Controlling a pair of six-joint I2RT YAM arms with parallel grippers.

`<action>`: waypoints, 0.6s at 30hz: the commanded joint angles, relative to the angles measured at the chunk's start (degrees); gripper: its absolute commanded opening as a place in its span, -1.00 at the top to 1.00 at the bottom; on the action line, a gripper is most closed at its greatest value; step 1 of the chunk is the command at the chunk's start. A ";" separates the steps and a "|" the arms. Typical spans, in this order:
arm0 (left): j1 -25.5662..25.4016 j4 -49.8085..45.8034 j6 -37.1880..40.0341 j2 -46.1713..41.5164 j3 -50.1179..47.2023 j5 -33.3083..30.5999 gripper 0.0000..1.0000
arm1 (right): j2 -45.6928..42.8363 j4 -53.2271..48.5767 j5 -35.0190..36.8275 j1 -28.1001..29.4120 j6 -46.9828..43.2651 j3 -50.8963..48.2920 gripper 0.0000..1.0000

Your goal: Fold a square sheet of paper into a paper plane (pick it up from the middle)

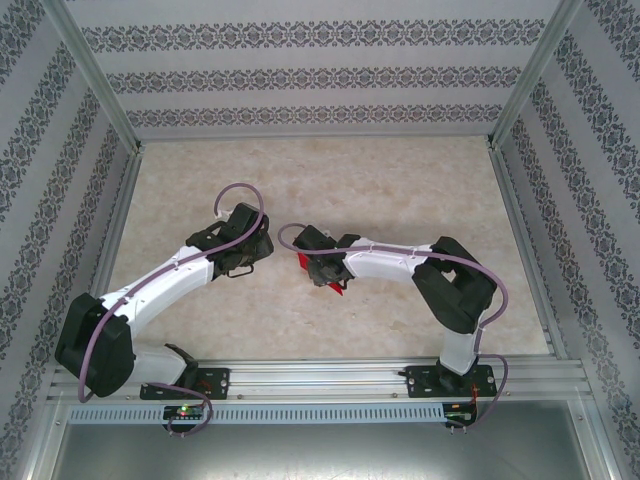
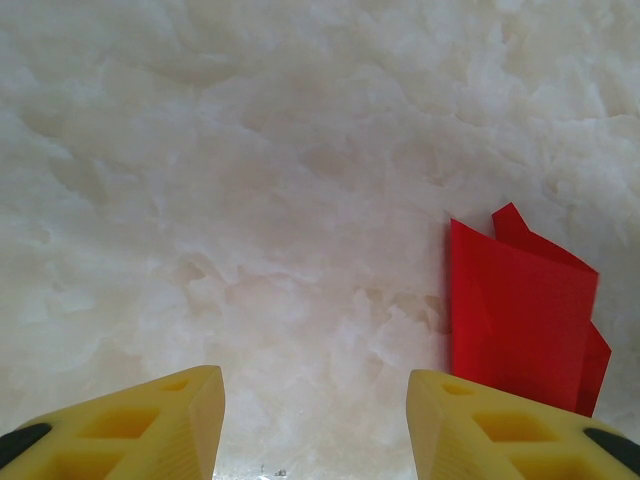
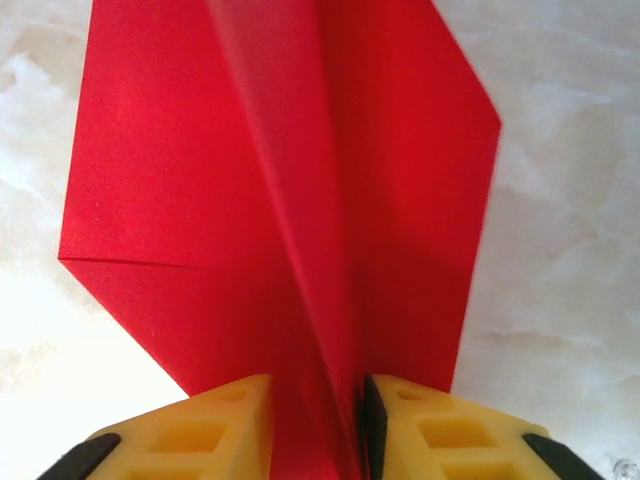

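Left of the paper, the left fingers (image 2: 150, 420) hung over bare desk (image 1: 400, 180), about half open with nothing between them. They were near the paper's left edge but apart from it, and their tips pointed past it rather than at it.

The paper (image 2: 520, 320) lay on the desk about midway between the two arms. It was no longer a flat square. Its corners were turned in to make slanted edges, and one long ridge ran up its middle (image 3: 200, 200) with a flap sloping away on each side. It was not yet a slim dart.

At the paper's near end, the right fingers (image 3: 200, 430) stood astride that ridge. They were only narrowly parted, with the raised fold running down into the gap. The grip looked loose rather than pinched, though I could not tell whether either pad touched the red.

The step in hand seemed to be setting the centre crease, roughly midway through the folding. The next move would likely call for one flap to be laid down against the ridge as a wing. For that, the left fingers would need to cross to the paper and pin it flat. Otherwise the light sheet could slide or spring open.
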 commanded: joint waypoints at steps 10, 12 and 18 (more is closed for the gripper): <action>0.95 0.96 -0.48 -0.60 -0.17 0.50 -0.05 | 0.20 -0.96 -2.12 -0.82 -0.20 0.47 0.47; 0.95 1.04 -0.40 -0.47 -0.22 0.53 -0.05 | 0.44 -0.71 -2.25 -1.06 0.34 0.21 0.50; 0.95 0.96 -0.26 -0.29 0.15 0.67 -0.05 | 1.19 1.23 -4.60 -2.55 2.02 -1.13 0.55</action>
